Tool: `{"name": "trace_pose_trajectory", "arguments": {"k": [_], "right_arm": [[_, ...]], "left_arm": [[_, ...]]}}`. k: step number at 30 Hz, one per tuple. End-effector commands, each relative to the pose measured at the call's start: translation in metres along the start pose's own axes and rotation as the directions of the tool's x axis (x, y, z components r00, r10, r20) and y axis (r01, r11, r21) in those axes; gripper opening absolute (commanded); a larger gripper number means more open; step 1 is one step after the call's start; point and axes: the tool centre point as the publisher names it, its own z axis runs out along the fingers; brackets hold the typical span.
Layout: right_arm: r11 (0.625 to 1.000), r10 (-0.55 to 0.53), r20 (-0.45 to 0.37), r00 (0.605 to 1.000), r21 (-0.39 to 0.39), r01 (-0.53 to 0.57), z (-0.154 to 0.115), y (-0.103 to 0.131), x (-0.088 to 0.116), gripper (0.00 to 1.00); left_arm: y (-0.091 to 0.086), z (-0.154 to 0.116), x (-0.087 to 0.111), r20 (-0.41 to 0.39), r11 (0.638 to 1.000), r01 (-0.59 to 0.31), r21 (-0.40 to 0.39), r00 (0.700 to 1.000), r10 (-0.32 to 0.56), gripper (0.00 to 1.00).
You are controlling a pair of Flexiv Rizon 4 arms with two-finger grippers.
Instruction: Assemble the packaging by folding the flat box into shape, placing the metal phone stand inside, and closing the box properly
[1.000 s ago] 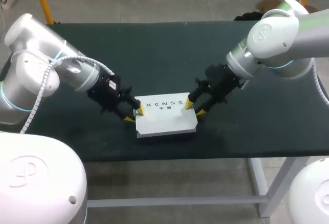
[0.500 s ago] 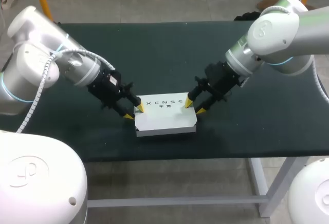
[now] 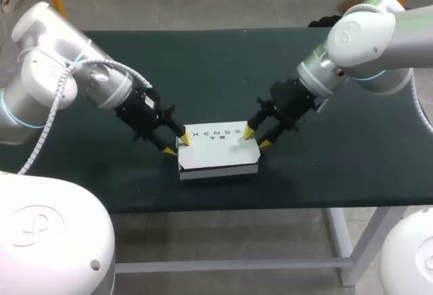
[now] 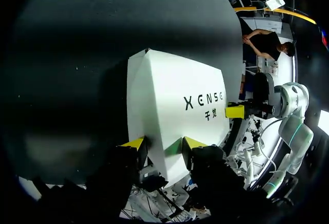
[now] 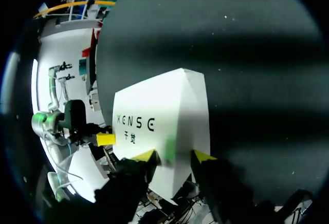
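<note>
The white box (image 3: 218, 149) is folded into shape with its printed lid facing up, near the table's front edge. My left gripper (image 3: 176, 145) grips its left end, one yellow tip on the lid and the other against the side. At the right end my right gripper (image 3: 256, 139) grips it the same way. In the left wrist view the box (image 4: 175, 106) has its end edge between my left gripper's (image 4: 163, 143) tips. In the right wrist view the box (image 5: 159, 116) likewise sits between my right gripper's (image 5: 175, 155) tips. No metal phone stand shows in any view.
The dark green table (image 3: 203, 65) stretches bare behind and to both sides of the box. Its front edge runs close below the box.
Both arms have drawn up and back a little. The box has shifted slightly away from the front edge, and a dark gap now shows between its lid and front face.
</note>
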Motion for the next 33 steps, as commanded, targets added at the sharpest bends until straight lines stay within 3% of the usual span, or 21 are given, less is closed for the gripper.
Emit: {"name": "trace_pose_trajectory", "arguments": {"k": [1, 33], "right_arm": [[1.000, 0.002, 0.000, 1.000, 0.008, -0.002, -0.002, 0.001, 0.003, 0.49], [0.999, 0.031, -0.015, 0.999, 0.039, -0.031, -0.009, 0.008, 0.013, 0.48]], "left_arm": [[-0.002, 0.000, 0.005, 0.004, 1.000, 0.001, -0.014, 1.000, -0.001, 0.47], [-0.009, -0.006, 0.014, -0.029, 0.995, 0.050, -0.089, 0.998, -0.053, 0.45]]}}
